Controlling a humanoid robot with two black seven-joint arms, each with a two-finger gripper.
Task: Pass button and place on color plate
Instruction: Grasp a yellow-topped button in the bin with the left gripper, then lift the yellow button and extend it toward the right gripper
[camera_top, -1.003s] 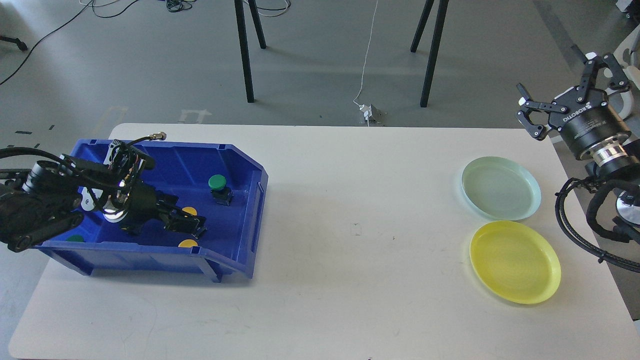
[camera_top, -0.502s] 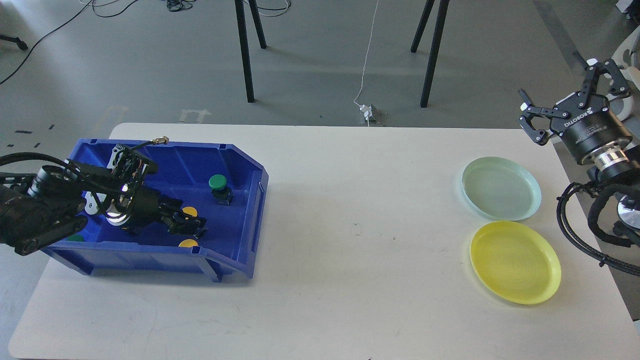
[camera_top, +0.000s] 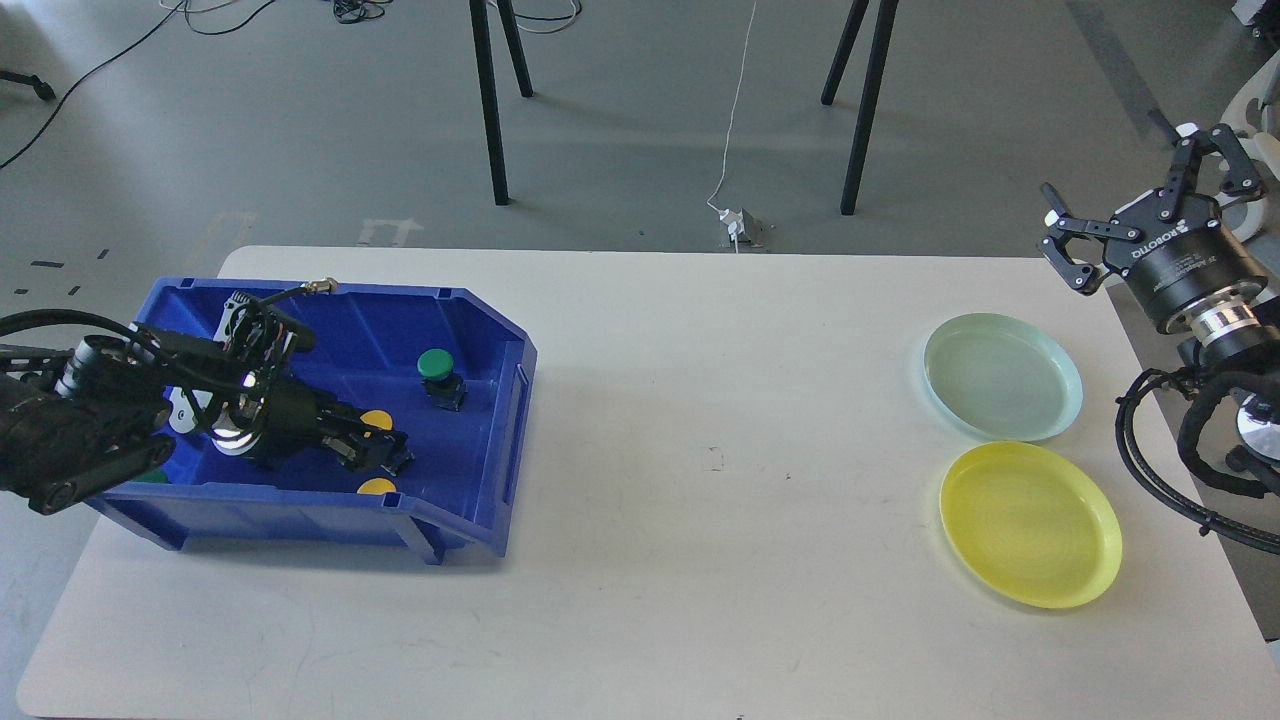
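Note:
A blue bin (camera_top: 500, 400) stands at the table's left. In it are a green button (camera_top: 436, 366) on a black base, a yellow button (camera_top: 377, 419) and a second yellow button (camera_top: 376, 487) near the front wall. My left gripper (camera_top: 388, 455) reaches down into the bin between the two yellow buttons, its dark fingers hard to tell apart. The yellow plate (camera_top: 1030, 523) and the pale green plate (camera_top: 1002, 375) lie at the right, both empty. My right gripper (camera_top: 1140, 195) is open and empty, raised beyond the table's far right corner.
A bit of another green button (camera_top: 150, 477) shows at the bin's front left corner under my left arm. Black stand legs (camera_top: 490, 110) and cables are on the floor behind the table.
My left gripper has shifted slightly lower, by the yellow buttons. My right gripper has drifted a little to the right. The buttons and plates have not moved.

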